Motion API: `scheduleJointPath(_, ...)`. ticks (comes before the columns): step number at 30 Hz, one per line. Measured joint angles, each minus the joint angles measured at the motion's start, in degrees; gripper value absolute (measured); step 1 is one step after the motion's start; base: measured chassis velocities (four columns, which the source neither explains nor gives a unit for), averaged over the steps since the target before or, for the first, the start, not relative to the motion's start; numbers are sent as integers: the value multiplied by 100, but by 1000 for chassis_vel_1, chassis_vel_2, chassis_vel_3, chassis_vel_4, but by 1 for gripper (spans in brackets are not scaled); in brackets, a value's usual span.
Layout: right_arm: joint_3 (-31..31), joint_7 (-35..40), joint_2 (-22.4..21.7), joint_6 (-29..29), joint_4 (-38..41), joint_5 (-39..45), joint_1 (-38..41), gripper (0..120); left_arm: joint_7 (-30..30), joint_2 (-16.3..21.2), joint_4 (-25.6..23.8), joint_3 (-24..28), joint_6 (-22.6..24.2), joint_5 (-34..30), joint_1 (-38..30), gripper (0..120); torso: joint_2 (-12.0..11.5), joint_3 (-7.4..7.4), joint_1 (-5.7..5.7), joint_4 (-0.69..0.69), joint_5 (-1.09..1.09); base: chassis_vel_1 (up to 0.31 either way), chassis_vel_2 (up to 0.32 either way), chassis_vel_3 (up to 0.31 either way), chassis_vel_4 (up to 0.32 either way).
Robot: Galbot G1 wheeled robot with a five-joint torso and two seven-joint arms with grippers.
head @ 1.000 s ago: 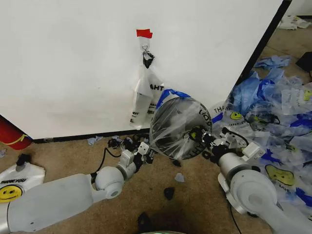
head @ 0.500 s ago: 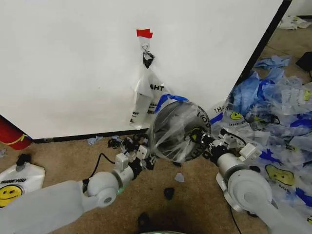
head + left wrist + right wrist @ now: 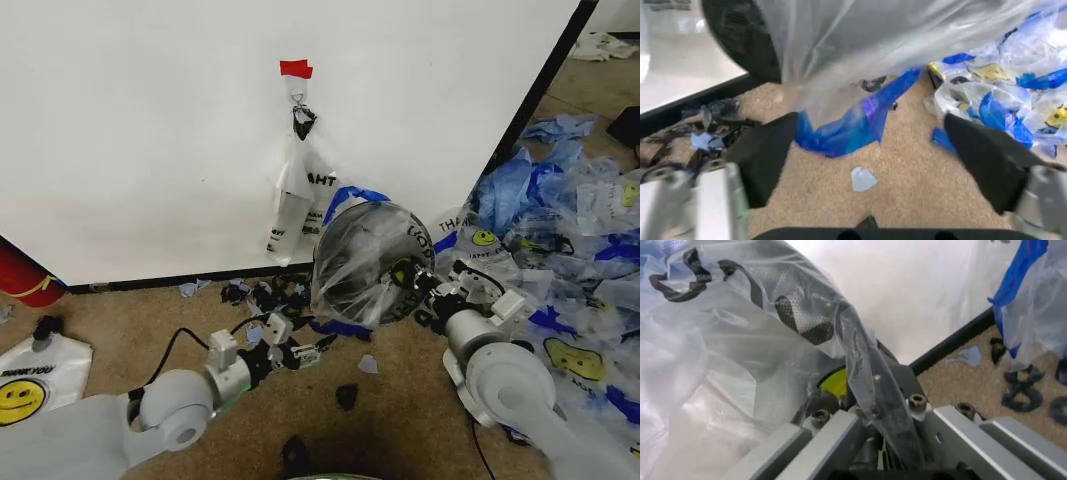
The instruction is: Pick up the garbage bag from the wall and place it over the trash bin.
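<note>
Head view: garbage bag (image 3: 372,262) draped over the tipped trash bin (image 3: 345,255) at the wall (image 3: 150,130) base. Right gripper (image 3: 420,290) clamps bag and rim together; left gripper (image 3: 300,350) — fingers spread wide, empty — sits just beside a trailing blue handle (image 3: 853,122). Obstacles — a narrower hanging bag (image 3: 295,200) behind, heaped bags (image 3: 570,230) to the right.

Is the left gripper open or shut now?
Open. The left gripper has its two dark fingers spread wide apart, nothing between them, below the garbage bag.
</note>
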Motion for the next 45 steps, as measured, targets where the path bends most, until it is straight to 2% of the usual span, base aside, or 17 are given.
scheduleJointPath(2, -18, -36, -17, 0, -26, -61, 0, 0, 11, 54, -54, -134, -7, 16, 160, 94, 0, 0, 0, 0, 1, 0, 0, 0, 0)
scheduleJointPath(4, -71, -139, -54, -2, -106, -239, -11, 0, 43, 183, -176, -563, -59, 66, 677, 99, 0, 0, 0, 2, -1, 0, 0, 0, 0)
scheduleJointPath(7, -132, -171, -56, -2, -184, -456, -23, 0, 60, 298, -290, -1086, -164, 122, 1163, 100, 0, 0, 0, 4, 0, 0, 0, 0, 0)
scheduleJointPath(8, -186, -250, -55, 0, -253, -711, -72, 0, 36, 372, -418, -1471, -320, 99, 1430, 100, 0, 0, 0, 4, 0, 0, 0, 0, 0)
scheduleJointPath(9, -186, -250, -55, 0, -253, -711, -72, 0, 36, 372, -418, -1471, -320, 99, 1430, 100, 0, 0, 0, 4, 0, 0, 0, 0, 0)
scheduleJointPath(12, -263, -413, -71, 2, -351, -1107, -203, 0, -30, 410, -654, -2116, -429, -307, 1577, 100, 0, 0, 0, 1, 4, 0, 0, 0, 0)
scheduleJointPath(14, -306, -555, -84, 26, -406, -1337, -269, 0, -15, 397, -659, -2587, -439, -948, 1495, 100, 0, 0, 0, -1, 0, 0, 0, 0, 0)
scheduleJointPath(19, -390, -724, -104, 50, -486, -1509, -279, 0, 35, 424, -439, -3018, -554, -1718, 1256, 100, 0, 0, 0, 1, 0, 0, 0, 0, 0)
scheduleJointPath(24, -406, -762, -101, 58, -470, -1525, -303, 0, -77, 379, -398, -3036, -568, -1859, 1205, 100, 0, 0, 0, 0, 0, 0, 0, 0, 0)
scheduleJointPath(28, -462, -792, -82, 57, -376, -1507, -294, 0, -284, 138, -371, -2813, -521, -1980, 1076, 100, 0, 0, 0, 1, -1, 0, 0, 0, 0)
scheduleJointPath(35, -578, -831, -60, 24, -312, -1484, -260, 0, -350, -66, -406, -2658, -468, -2146, 873, 100, 0, 0, 0, 2, 0, 0, 0, 0, 0)
scheduleJointPath(40, -602, -839, -40, -7, -271, -1478, -261, 0, -237, -81, -510, -2582, -460, -2309, 727, 100, 0, 0, 0, 1, 1, 0, 0, 0, 0)
scheduleJointPath(45, -620, -849, 27, -15, -267, -1487, -283, 0, 132, -159, -516, -2368, -495, -2356, 620, 100, 0, 0, 0, 2, 0, 0, 0, 0, 0)
